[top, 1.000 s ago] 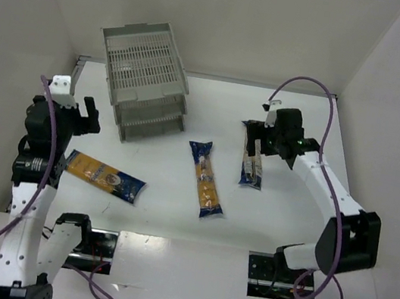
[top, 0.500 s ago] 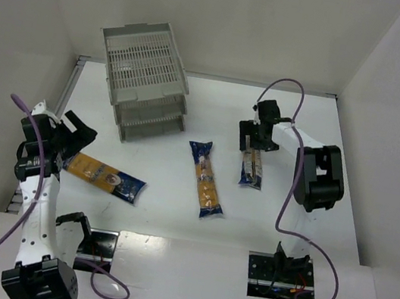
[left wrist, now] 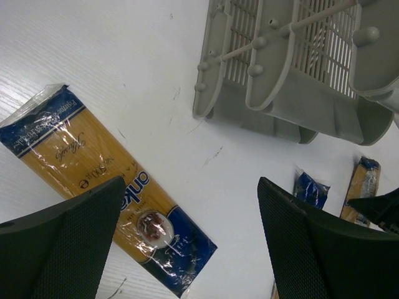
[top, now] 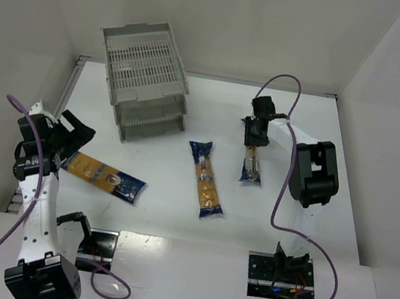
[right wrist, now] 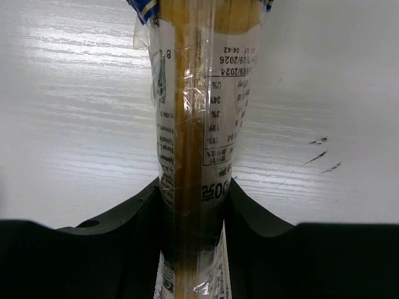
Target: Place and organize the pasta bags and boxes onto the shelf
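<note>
Three blue-and-yellow pasta packets lie on the white tabletop, none on the grey slotted plastic shelf — the right end effector has just clamped the rightmost packet, ready to lift; the left end effector gapes empty.

White table, top view. Grey 3-tier rack standing at far left, set askew to the table edges. Three pasta packets lying flat-out and apart, bare surface btwn them: left packet near the left edge, angled; centre packet mid-table, running near-to-far; right packet beside it on the rt, roughly parallel, not touching.
</note>
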